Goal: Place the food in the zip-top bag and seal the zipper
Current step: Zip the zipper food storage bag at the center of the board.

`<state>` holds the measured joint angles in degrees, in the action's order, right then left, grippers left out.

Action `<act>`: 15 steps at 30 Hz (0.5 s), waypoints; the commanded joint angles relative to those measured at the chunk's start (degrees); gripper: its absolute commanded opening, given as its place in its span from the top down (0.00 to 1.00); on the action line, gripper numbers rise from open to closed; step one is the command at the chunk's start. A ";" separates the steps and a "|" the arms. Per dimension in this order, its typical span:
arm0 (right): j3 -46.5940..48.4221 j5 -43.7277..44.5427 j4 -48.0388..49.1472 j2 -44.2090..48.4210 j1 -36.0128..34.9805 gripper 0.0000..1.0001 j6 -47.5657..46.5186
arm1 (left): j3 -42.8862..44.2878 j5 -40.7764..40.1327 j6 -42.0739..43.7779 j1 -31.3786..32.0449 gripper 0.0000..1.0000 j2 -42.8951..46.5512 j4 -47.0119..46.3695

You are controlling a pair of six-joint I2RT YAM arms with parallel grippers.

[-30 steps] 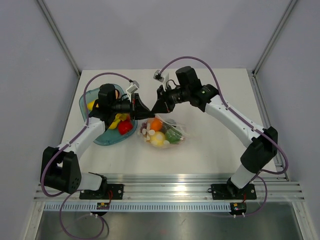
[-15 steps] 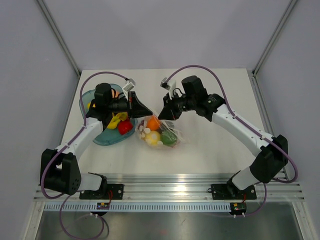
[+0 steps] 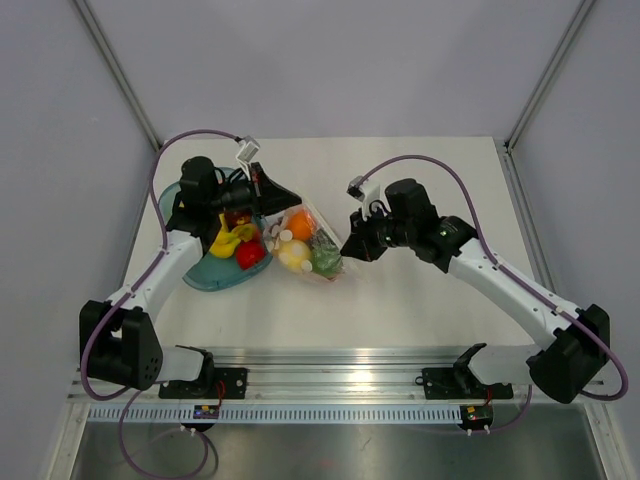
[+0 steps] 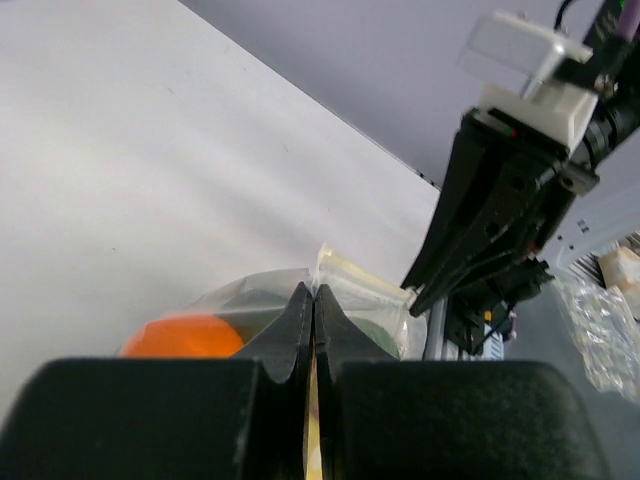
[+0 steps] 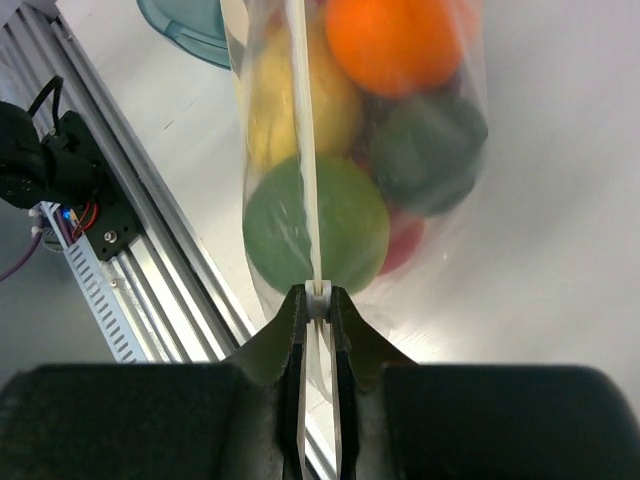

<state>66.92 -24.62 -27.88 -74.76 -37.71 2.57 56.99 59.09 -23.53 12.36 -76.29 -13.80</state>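
While the left jaws stay pinched shut on one end of the zip-top bag [image 3: 305,245] mouth, beside the blue-green bowl [image 3: 190,275], the right jaws, clamped on the zipper [image 5: 303,150], have slid away rightward along the strip. The seal therefore looks nearly run through. Between them the bag hangs stretched over the counter [image 3: 420,300], holding orange, yellow and green food [image 3: 296,226]. Red and yellow pieces [image 3: 240,245] lie unpacked in the bowl, touching the bag's left side.

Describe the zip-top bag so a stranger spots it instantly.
Find the white table, then the translucent blue-green bowl on its left. Beside it, the left pincer and right pincer hold a clear crinkled plastic bag. Only it is limp, colourless and packed with toy fruit.
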 commanded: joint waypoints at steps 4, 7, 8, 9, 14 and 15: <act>-7.92 6.42 -4.11 8.48 0.01 1.00 4.37 | 6.81 -13.73 -4.94 -1.81 1.00 -1.48 -8.87; -10.13 7.66 -4.20 11.47 0.01 1.00 5.78 | 7.87 -16.72 -7.49 -1.90 1.00 -2.98 -10.10; -10.57 7.92 -4.29 11.92 0.10 1.00 6.56 | 7.96 -17.51 -8.02 -1.99 1.00 -3.16 -10.45; -11.53 8.53 -4.12 12.35 0.01 1.00 7.01 | 7.79 -19.08 -8.28 -2.25 1.00 -3.07 -11.15; -14.44 9.59 -3.32 15.34 0.01 1.00 8.85 | 7.52 -20.59 -9.60 -2.43 1.00 -3.16 -12.21; -15.23 9.94 -3.41 15.52 0.01 1.00 9.03 | 7.43 -21.12 -9.52 -2.43 1.00 -3.07 -12.30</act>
<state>53.67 -16.29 -27.09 -61.25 -37.69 9.50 60.97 45.76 -32.08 11.55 -80.34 -16.45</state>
